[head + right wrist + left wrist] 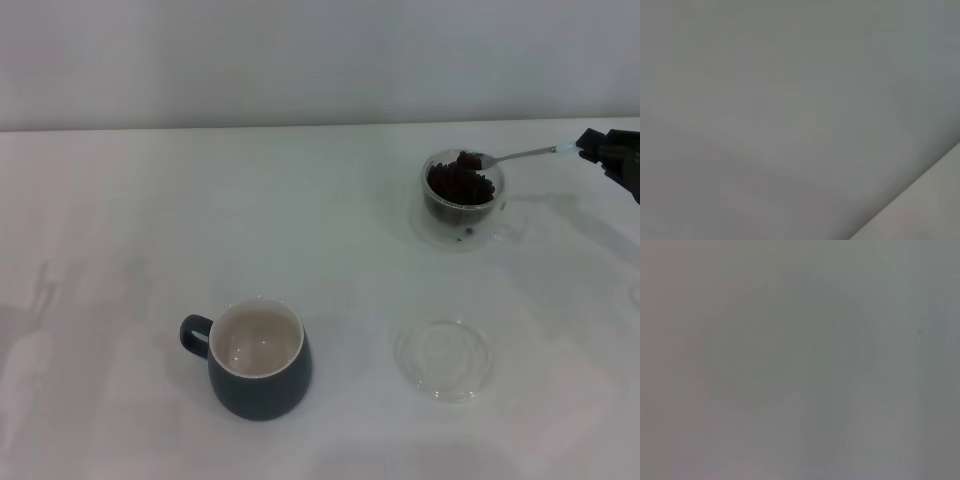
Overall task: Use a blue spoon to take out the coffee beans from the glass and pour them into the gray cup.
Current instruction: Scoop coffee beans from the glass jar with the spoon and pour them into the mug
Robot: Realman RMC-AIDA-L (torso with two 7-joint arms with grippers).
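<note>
Right claw (590, 146) grips the spoon (515, 154), its bowl loaded over the glass (462, 198); the cup (258, 372) sits far to the claw's left and nearer the robot.

a: the head camera is looking forward and down over the table (120, 200), taking in the glass (462, 200) and gray cup (260, 360) from well back.
b: both wrist cameras are showing only blank gray surface, sharing nothing recognisable.
</note>
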